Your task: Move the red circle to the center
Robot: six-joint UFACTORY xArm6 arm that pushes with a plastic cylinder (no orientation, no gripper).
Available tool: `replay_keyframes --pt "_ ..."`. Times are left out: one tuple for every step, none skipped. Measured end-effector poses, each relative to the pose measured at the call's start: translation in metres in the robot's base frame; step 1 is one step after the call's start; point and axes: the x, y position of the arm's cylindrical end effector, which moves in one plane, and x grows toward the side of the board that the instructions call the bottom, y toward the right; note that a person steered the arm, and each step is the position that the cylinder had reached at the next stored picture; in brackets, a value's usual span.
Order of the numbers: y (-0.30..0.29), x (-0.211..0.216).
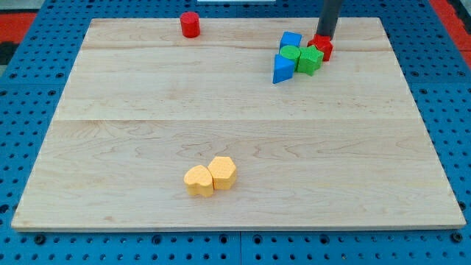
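The red circle, a small red cylinder, stands near the view's top edge of the wooden board, left of the middle. My tip is at the view's top right, far to the right of the red circle. The tip rests against the top of another red block, whose shape I cannot make out. That block belongs to a tight cluster with a green round block, a green block, a blue block and a blue triangle.
Two yellow blocks sit touching each other near the view's bottom, left of the middle. A blue pegboard surrounds the board on all sides.
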Motion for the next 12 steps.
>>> replay_keyframes --pt "0.023 -0.003" --pt "0.048 -0.022" --pt "0.002 -0.056" --pt "0.002 -0.056" --pt "-0.004 -0.056" --pt "-0.094 -0.055" --pt "-0.144 -0.054" --pt "-0.186 -0.054" --pt "-0.220 -0.053" --pt "-0.282 -0.055" --pt "-0.323 -0.055" --pt "-0.379 -0.047"
